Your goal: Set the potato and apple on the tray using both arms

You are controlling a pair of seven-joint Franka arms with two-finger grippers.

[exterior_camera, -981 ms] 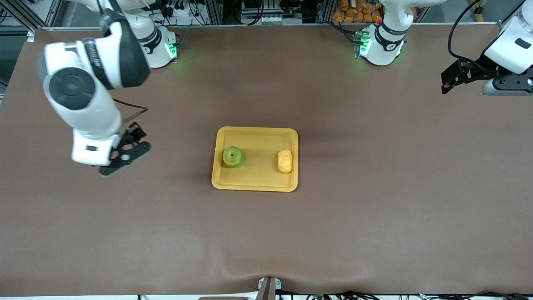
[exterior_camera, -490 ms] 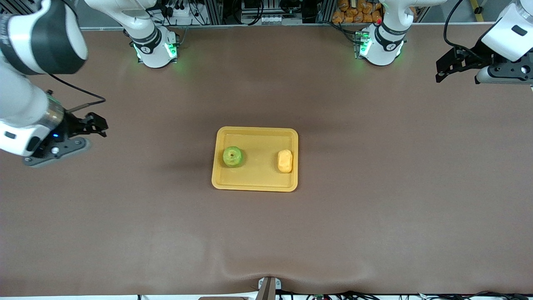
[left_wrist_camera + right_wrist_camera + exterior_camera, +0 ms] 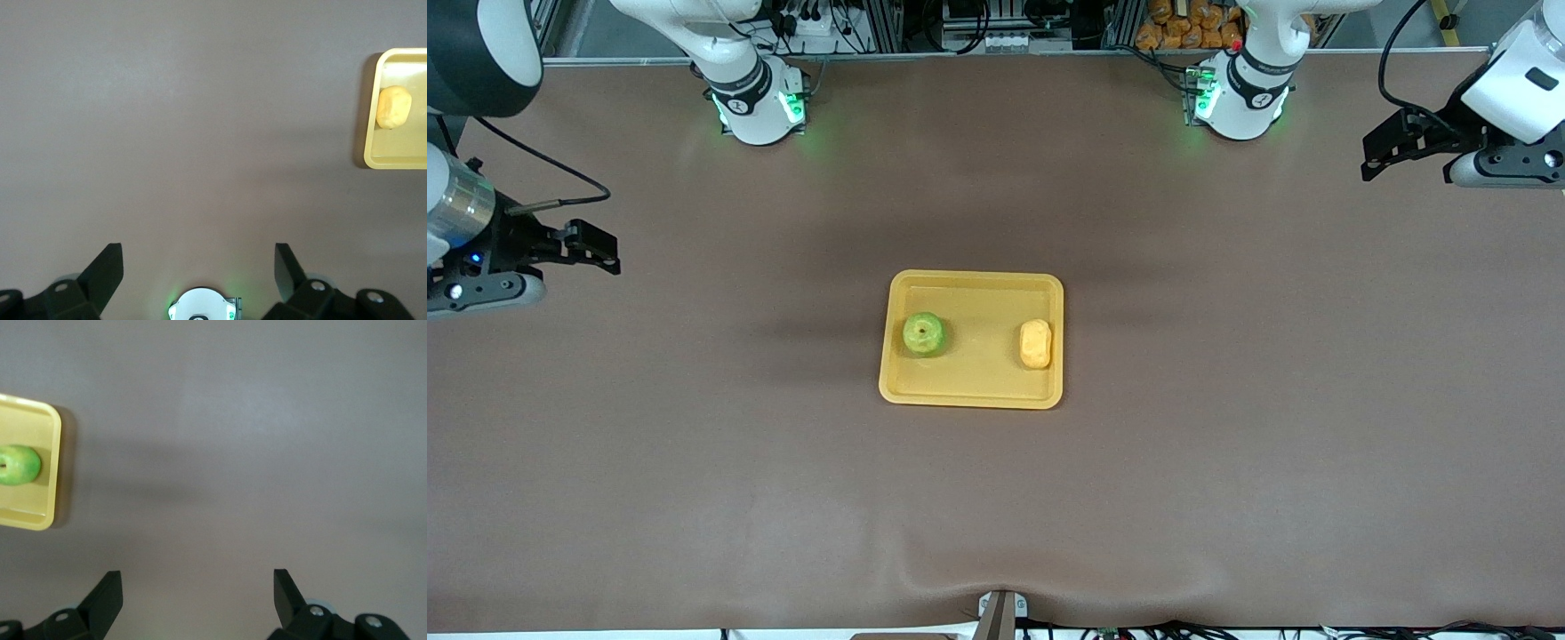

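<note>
The yellow-orange tray (image 3: 971, 388) lies in the middle of the table. The green apple (image 3: 923, 333) sits in it toward the right arm's end, and the yellow potato (image 3: 1035, 343) sits in it toward the left arm's end. The potato (image 3: 393, 107) and tray (image 3: 393, 160) show in the left wrist view; the apple (image 3: 18, 464) and tray (image 3: 30, 516) show in the right wrist view. My left gripper (image 3: 1383, 151) is open and empty, high over the table's left-arm end. My right gripper (image 3: 596, 249) is open and empty, high over the right-arm end.
The two arm bases (image 3: 754, 102) (image 3: 1238, 98) stand with green lights at the table edge farthest from the front camera. The left arm's base (image 3: 203, 308) also shows in the left wrist view. Bare brown table (image 3: 996, 498) surrounds the tray.
My right arm has swung away from the tray toward its end of the table and risen. My left gripper has shifted only slightly. The apple and potato have not moved.
</note>
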